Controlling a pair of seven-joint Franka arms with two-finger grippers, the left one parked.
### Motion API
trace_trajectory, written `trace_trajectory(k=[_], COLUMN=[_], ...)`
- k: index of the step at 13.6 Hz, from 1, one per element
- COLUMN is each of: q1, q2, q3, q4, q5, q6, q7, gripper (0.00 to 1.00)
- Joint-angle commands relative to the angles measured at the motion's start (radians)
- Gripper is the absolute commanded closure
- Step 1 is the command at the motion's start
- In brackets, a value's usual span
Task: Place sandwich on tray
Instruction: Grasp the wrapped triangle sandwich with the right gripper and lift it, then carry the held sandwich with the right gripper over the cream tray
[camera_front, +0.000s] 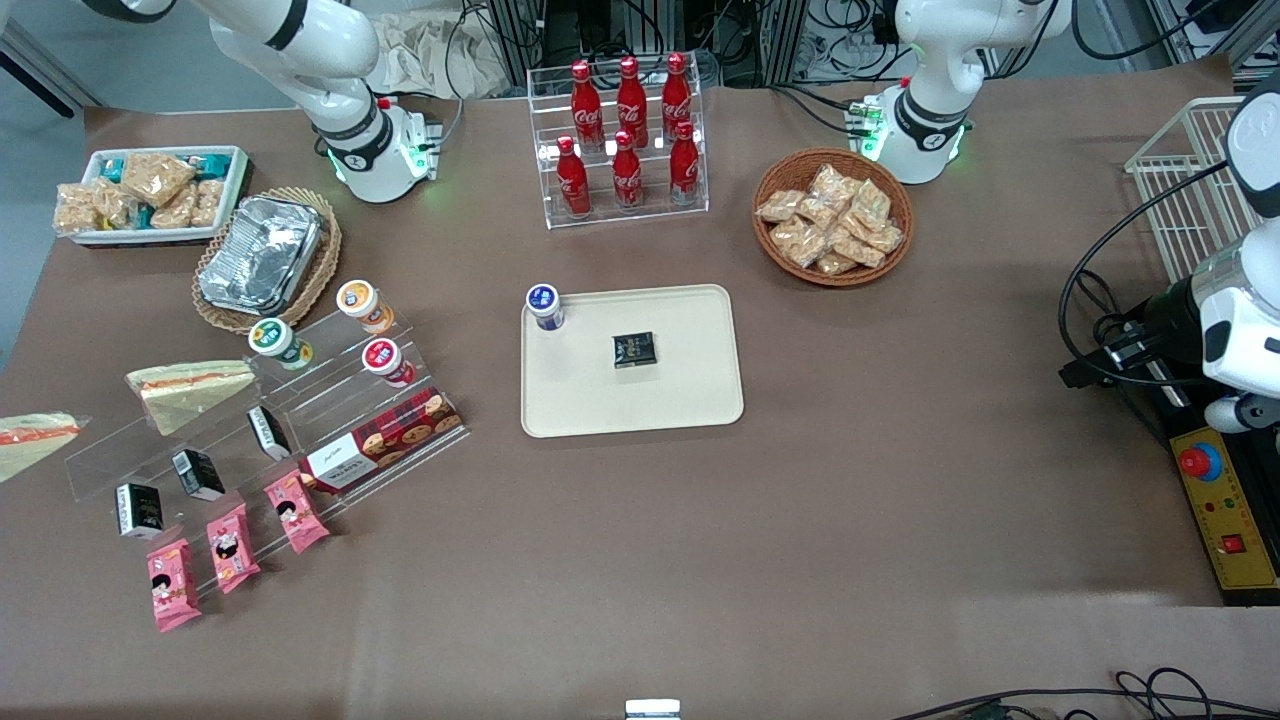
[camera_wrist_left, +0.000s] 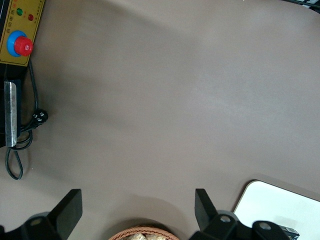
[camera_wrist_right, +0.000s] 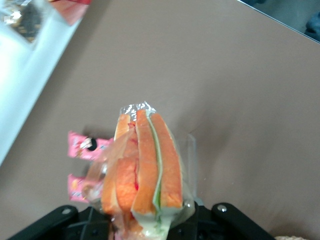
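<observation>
The sandwich, a clear-wrapped wedge with bright orange filling, sits between the dark fingers of my right gripper, which is shut on its base and holds it above the brown table. In the front view the sandwich shows only partly at the working arm's end of the table, and the gripper itself is out of that frame. The cream-beige tray lies flat at the table's middle, well apart from the sandwich. A corner of the tray also shows in the left wrist view.
A blue-lidded cup and a black packet sit on the tray. A second wrapped wedge lies on the clear acrylic rack with cups, boxes and pink snack packs. Cola bottles and a snack basket stand farther away.
</observation>
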Motion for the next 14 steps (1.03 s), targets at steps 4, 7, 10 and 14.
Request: trace_trajectory(k=[4, 7, 10, 14], q1=[0.162, 0.265, 0.399, 0.614], q2=[-0.128, -0.157, -0.177, -0.17], q3=[0.002, 0.004, 0.004, 0.004], q4=[-0.008, -0.008, -0.008, -0.01], q5=[0.006, 0.006, -0.051, -0.159], q6=[-0.104, -0.146, -0.175, -0.181], q7=[-0.008, -0.016, -0.01, -0.007], gripper=[0.87, 0.91, 0.91, 1.0])
